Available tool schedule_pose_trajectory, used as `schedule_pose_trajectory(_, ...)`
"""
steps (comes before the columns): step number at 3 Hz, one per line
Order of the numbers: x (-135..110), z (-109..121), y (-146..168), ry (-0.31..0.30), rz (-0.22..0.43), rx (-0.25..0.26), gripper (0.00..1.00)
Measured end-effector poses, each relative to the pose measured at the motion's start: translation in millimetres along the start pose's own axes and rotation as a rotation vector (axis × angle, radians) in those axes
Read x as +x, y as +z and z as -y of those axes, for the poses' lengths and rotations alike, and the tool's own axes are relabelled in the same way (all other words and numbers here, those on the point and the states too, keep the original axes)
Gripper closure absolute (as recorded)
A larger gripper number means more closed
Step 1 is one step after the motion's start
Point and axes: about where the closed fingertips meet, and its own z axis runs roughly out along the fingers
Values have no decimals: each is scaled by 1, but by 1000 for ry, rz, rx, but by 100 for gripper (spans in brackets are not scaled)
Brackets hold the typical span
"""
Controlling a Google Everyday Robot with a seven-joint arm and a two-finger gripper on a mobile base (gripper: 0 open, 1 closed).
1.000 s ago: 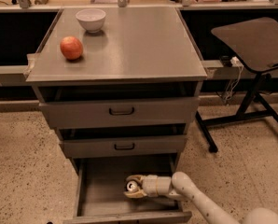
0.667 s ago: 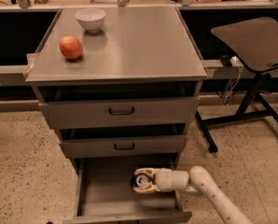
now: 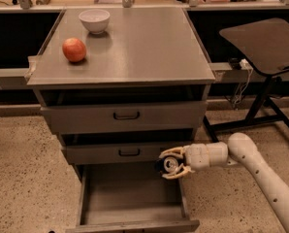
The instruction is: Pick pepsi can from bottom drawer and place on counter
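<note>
My gripper is shut on the pepsi can, a small dark can with a silver top facing the camera. It holds the can above the right side of the open bottom drawer, in front of the middle drawer's face. The drawer's grey tray holds nothing else that I can see. The counter is the flat grey top of the cabinet, well above the gripper. My white arm reaches in from the lower right.
A red apple and a white bowl sit on the counter's left and back. Two shut drawers with dark handles lie above the gripper. A dark side table on a stand is at right.
The gripper has lifted the can up out of the bottom drawer and slightly right, from low inside the tray to level with the middle drawer's front.
</note>
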Motion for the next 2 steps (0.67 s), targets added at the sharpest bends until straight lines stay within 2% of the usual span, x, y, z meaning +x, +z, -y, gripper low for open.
schedule_pose_trajectory(1, 0, 0, 0, 0, 1, 0, 100)
schedule_pose_trajectory(2, -48, 12, 1, -78, -4, -34, 100)
